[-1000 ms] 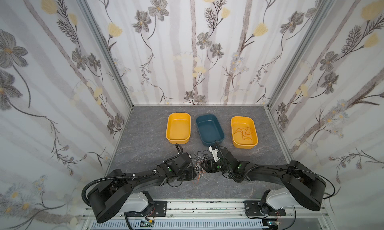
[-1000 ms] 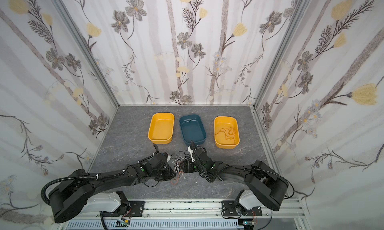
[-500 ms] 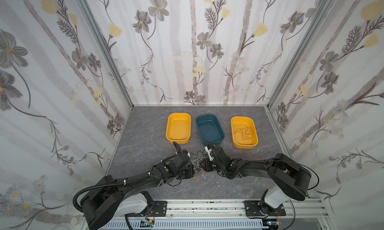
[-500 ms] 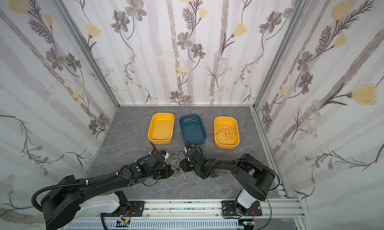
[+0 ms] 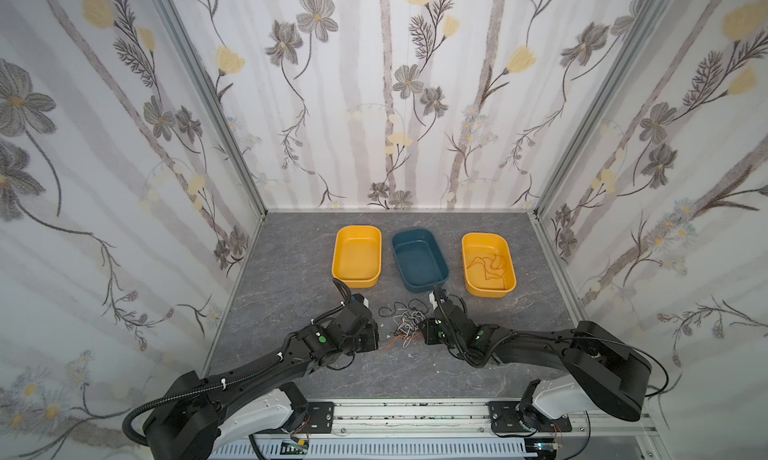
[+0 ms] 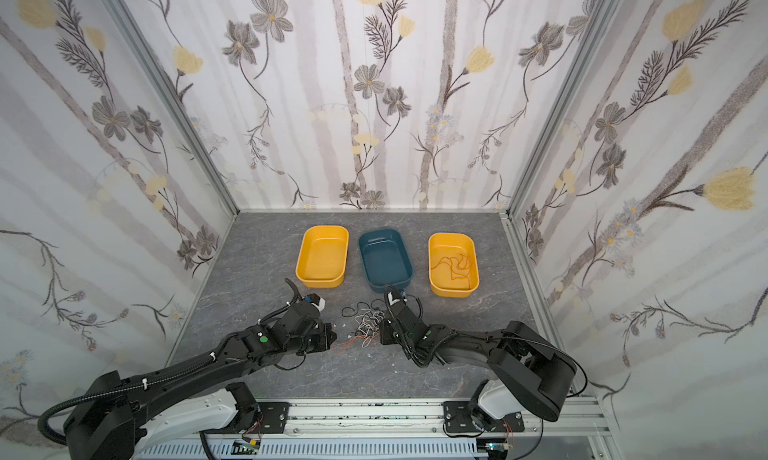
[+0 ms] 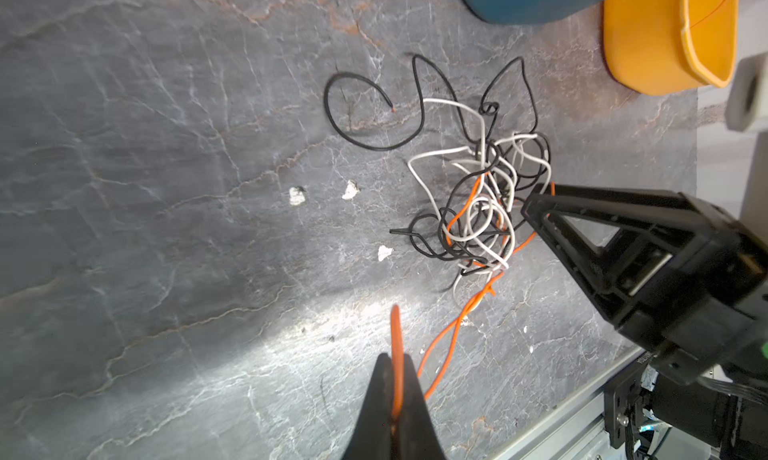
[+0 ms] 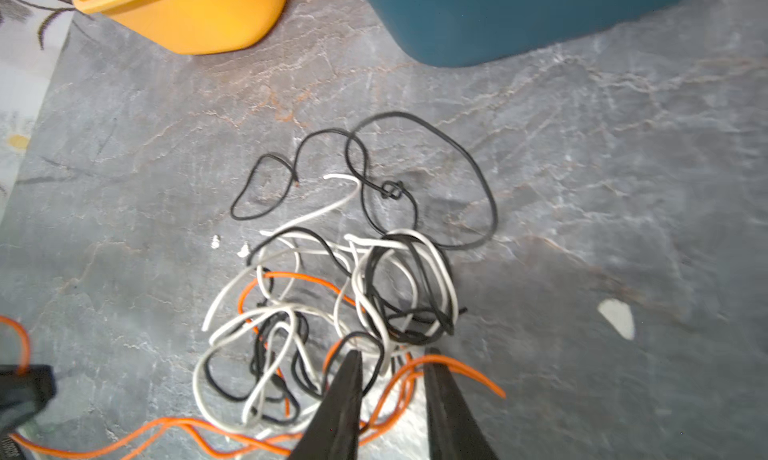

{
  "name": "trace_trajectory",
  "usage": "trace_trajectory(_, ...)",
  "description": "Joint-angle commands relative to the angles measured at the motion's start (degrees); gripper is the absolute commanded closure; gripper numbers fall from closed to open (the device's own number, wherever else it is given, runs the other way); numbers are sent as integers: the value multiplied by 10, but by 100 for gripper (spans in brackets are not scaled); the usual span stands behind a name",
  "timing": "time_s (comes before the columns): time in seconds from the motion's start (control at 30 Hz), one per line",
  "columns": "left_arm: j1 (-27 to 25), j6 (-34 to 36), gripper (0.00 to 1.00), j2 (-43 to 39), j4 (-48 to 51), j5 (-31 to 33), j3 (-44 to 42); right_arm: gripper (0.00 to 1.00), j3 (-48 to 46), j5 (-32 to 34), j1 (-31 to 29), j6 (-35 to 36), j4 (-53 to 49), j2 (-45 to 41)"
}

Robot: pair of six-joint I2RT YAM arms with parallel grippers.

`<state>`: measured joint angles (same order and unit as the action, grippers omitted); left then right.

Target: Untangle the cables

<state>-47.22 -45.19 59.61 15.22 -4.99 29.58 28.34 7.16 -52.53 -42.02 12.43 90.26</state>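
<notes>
The cables (image 5: 405,325) (image 6: 365,325) are a tangle of thin orange, white and black wires on the grey floor between my two grippers. My left gripper (image 7: 395,356) (image 5: 376,337) is shut on an orange cable (image 7: 397,333), which runs from its tips back toward the tangle (image 7: 478,196). From the other side, my right gripper (image 8: 392,352) (image 5: 422,331) reaches into the near edge of the tangle (image 8: 353,279). Its jaws stand a little apart, with orange strands (image 8: 399,379) lying between the fingers. A black loop (image 8: 436,179) with a small knot lies beyond.
Three trays stand in a row behind the tangle: a yellow tray (image 5: 356,254), a blue tray (image 5: 417,258) and a second yellow tray (image 5: 486,292) holding a loose orange cable (image 5: 488,266). Small white flecks (image 7: 297,196) dot the floor. Patterned walls enclose the floor on three sides.
The left jaws have closed fully on the orange cable. The right jaws have narrowed a good deal around orange strands at the tangle's edge.
</notes>
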Motion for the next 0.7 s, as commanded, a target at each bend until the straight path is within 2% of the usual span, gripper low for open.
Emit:
trace_trajectory(0.0, 9, 9, 100, -10, 24, 20, 7, 80, -18, 30, 4, -16, -8, -19)
trace_trajectory(0.17, 20, 15, 100, -12, 32, 27, 13, 80, -39, 43, 5, -28, -23, -50)
trace_trajectory(0.33, 27, 20, 100, -20, 39, 53, 19, 61, -59, 64, 10, -29, -51, -97)
trace_trajectory(0.43, 32, 27, 100, -19, 31, 50, 20, 56, -66, 65, 10, -21, -60, -137)
trace_trajectory(0.67, 47, 50, 100, 11, 28, 43, 43, 55, -48, 8, 6, 38, -65, -201)
